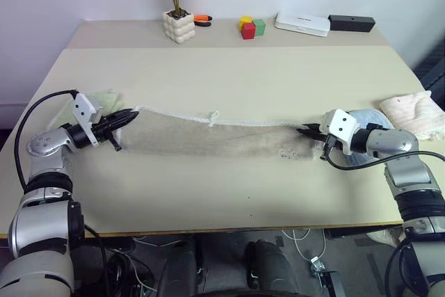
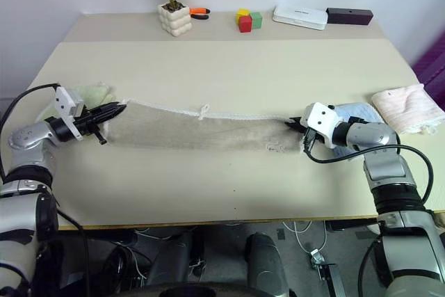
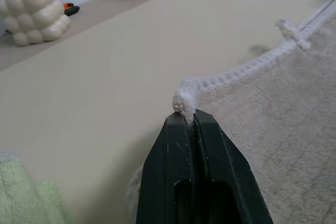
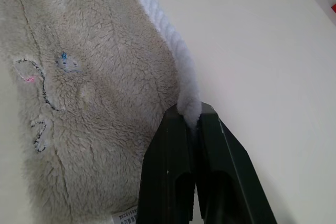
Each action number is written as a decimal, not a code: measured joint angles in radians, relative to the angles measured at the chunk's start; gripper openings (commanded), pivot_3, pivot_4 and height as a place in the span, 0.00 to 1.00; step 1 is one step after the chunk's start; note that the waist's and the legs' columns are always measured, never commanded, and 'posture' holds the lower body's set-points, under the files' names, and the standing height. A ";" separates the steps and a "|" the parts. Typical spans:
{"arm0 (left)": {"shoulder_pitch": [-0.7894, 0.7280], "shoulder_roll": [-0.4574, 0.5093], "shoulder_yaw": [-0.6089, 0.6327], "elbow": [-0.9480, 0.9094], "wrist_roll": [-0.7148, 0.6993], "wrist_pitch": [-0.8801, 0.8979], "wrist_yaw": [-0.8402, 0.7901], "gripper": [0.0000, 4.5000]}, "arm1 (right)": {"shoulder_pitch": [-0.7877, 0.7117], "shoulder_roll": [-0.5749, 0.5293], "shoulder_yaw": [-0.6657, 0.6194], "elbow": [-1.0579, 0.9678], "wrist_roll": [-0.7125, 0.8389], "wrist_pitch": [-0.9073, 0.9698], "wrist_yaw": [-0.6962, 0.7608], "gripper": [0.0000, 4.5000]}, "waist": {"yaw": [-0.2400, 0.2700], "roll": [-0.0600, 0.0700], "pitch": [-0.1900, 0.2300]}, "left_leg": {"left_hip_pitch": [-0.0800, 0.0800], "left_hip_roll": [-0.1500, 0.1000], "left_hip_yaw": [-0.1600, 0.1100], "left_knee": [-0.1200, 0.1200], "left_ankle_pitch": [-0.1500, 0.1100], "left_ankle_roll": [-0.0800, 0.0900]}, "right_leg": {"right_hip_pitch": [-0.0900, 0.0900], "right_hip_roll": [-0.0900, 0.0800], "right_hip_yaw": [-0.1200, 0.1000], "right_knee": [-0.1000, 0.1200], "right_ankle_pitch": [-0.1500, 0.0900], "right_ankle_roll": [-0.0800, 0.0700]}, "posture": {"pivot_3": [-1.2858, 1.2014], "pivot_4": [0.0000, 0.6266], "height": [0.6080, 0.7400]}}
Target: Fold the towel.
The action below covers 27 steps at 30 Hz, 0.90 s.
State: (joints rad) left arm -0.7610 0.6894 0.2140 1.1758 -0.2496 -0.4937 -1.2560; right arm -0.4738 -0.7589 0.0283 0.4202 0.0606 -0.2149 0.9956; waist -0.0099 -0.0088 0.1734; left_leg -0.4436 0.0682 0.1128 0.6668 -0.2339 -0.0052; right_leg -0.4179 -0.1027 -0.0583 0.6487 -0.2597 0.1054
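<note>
The towel [image 1: 208, 137] lies stretched in a long band across the middle of the table [image 1: 229, 74], between both arms. The left gripper [image 3: 190, 116] is pinched tight on one corded corner, and the right gripper [image 4: 190, 114] is clamped on the white cord edge at the other end. It's soft, light terry, so it'll probably sag and drape when lifted; the corners and cord are the sensible places to grab. There's a small stitched mark [image 4: 44, 93] and a label near the right end, but the print's too tiny to read.
</note>
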 measured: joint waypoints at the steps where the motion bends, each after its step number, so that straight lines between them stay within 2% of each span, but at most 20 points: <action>1: 0.000 -0.002 0.001 0.000 0.001 0.000 0.008 0.00 | 0.000 0.002 0.000 0.000 0.000 0.000 -0.005 0.01 | 0.000 0.000 0.000 | 0.000 0.000 0.000 0.000 0.000 0.000 | 0.000 0.000 0.000 0.000 0.000 0.000 | 0.52 0.24 0.96; 19: 0.000 -0.006 0.010 0.000 0.000 0.046 0.068 0.00 | -0.042 0.034 0.010 0.058 -0.039 -0.032 -0.056 0.01 | 0.000 0.000 0.000 | 0.000 0.000 0.000 0.000 0.000 -0.001 | 0.000 0.000 0.000 0.000 0.000 0.000 | 0.52 0.24 0.96; 20: 0.000 -0.007 0.010 0.000 0.000 0.069 0.064 0.10 | -0.042 0.035 0.014 0.059 -0.038 -0.027 -0.049 0.00 | -0.001 0.000 0.000 | 0.000 0.000 0.000 0.000 0.000 -0.001 | 0.000 0.000 0.000 0.000 0.000 0.000 | 0.52 0.24 0.96; 21: 0.001 -0.009 0.009 0.000 0.001 0.080 0.062 0.14 | -0.042 0.035 0.017 0.059 -0.037 -0.018 -0.040 0.06 | -0.001 0.000 0.000 | 0.000 0.000 0.000 0.000 0.000 0.000 | 0.000 0.000 0.000 0.000 0.000 0.000 | 0.52 0.24 0.96; 23: 0.001 -0.013 0.009 -0.001 0.001 0.102 0.063 0.32 | -0.043 0.039 0.022 0.060 -0.033 0.009 -0.017 0.20 | -0.001 0.000 0.000 | 0.000 0.000 0.000 0.000 0.000 0.000 | 0.000 0.000 0.000 0.000 0.000 0.000 | 0.52 0.24 0.96; 27: 0.001 -0.015 0.010 -0.020 -0.002 0.114 0.063 0.78 | -0.046 0.042 0.024 0.060 -0.034 0.028 -0.021 0.65 | -0.001 0.000 0.000 | 0.000 0.000 0.000 0.000 0.000 -0.001 | 0.000 0.000 0.000 0.000 0.000 0.000 | 0.52 0.24 0.96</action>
State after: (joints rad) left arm -0.7598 0.6740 0.2243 1.1556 -0.2513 -0.3800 -1.1925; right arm -0.5194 -0.7171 0.0523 0.4804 0.0265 -0.1872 0.9745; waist -0.0107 -0.0088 0.1734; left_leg -0.4436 0.0682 0.1129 0.6668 -0.2336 -0.0058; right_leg -0.4179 -0.1027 -0.0583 0.6488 -0.2597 0.1054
